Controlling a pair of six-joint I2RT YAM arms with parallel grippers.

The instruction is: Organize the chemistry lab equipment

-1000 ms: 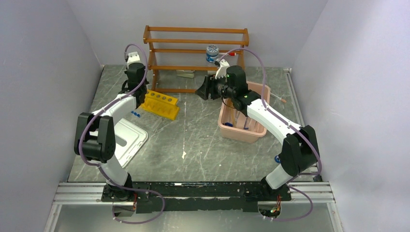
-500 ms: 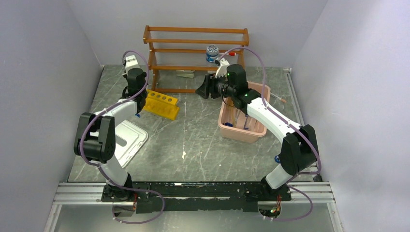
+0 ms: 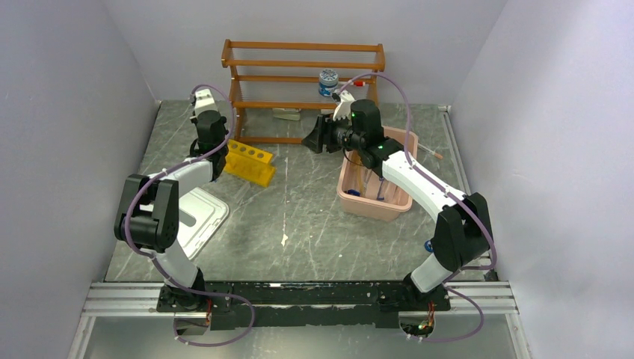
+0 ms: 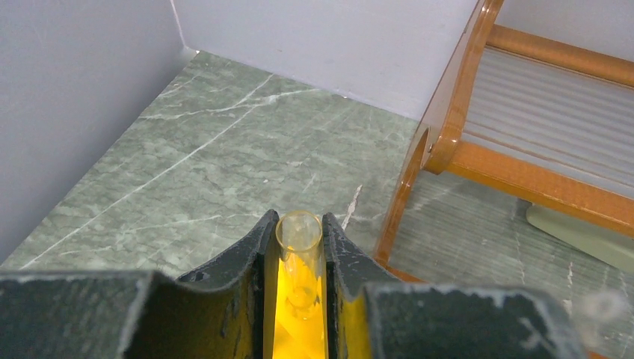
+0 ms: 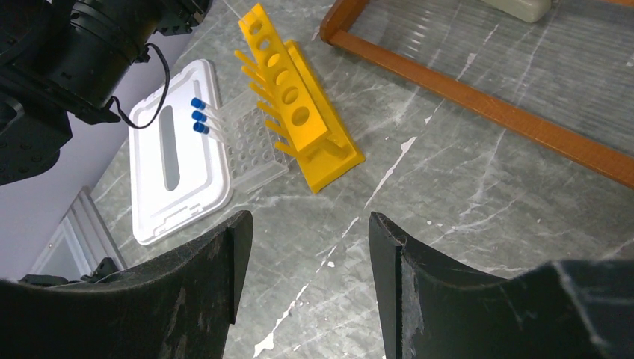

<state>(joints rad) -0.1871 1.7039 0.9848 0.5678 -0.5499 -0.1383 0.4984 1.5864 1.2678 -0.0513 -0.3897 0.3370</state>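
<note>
Left gripper [image 4: 299,224] clamped on clear test tube [image 4: 300,258] above yellow rack [image 3: 250,161]; right gripper [image 5: 308,224] jaws apart, near wooden shelf [image 3: 303,75]

The yellow plastic test-tube rack [image 3: 250,162] stands on the desk [image 3: 299,217] toward its far left. It is turned at a slant, and a single row of round holes runs along its top bar. Just beside it, on the near left side, three small blue-capped tubes [image 5: 200,116] stand upright in a clear plastic rack, with their caps up. One more clear tube [image 4: 299,262], uncapped with its open mouth uppermost, is pinched upright between the fingers of the left gripper [image 4: 299,221], right above the rack, whose yellow shows through the glass.
</note>
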